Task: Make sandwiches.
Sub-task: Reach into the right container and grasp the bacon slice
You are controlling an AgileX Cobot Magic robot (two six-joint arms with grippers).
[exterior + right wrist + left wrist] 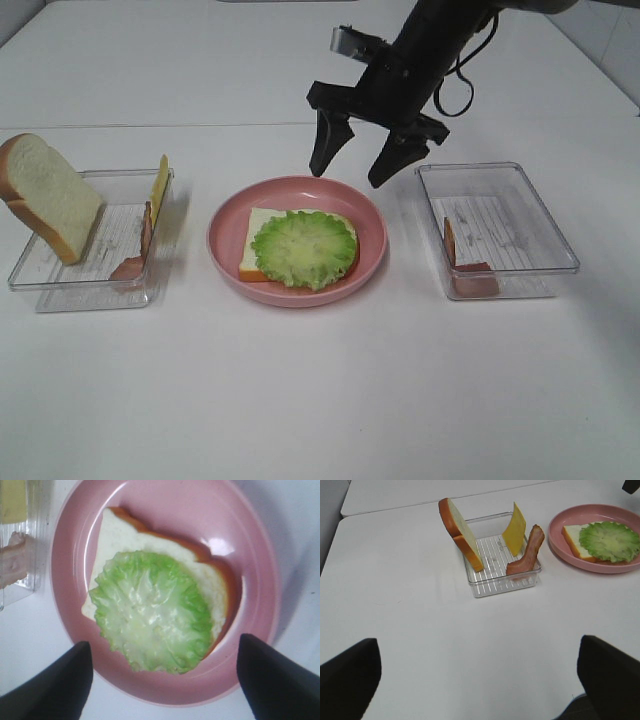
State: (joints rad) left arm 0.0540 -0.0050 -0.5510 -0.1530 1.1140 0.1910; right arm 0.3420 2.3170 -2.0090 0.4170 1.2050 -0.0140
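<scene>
1. The pink plate [226, 262] sits in the middle of the white table [320, 400].
2. The sandwich so far is a bottom bread slice [262, 226] lying flat on the plate, with a frilly lettuce leaf [303, 248] on top covering most of it.
3. The right pincer [348, 178] hangs above the far rim of the plate with its jaws released and spread apart. It grasps nothing and touches nothing.
4. The left pincer [477, 642] shows only in its own wrist view. Its two dark fingers are wide apart with nothing between them, and it is well short of the left tray.
5. The left tray [90, 296] is clear plastic and sits to the left of the plate.
6. A second bread slice [50, 195] leans tilted against the tray's left wall.
7. A cheese slice [159, 187] stands on edge against the tray's right wall, and a bacon strip [135, 262] is propped just nearer than it.
8. The right tray [530, 235], to the right of the plate, holds another bacon strip [472, 280] in its near left corner.
</scene>
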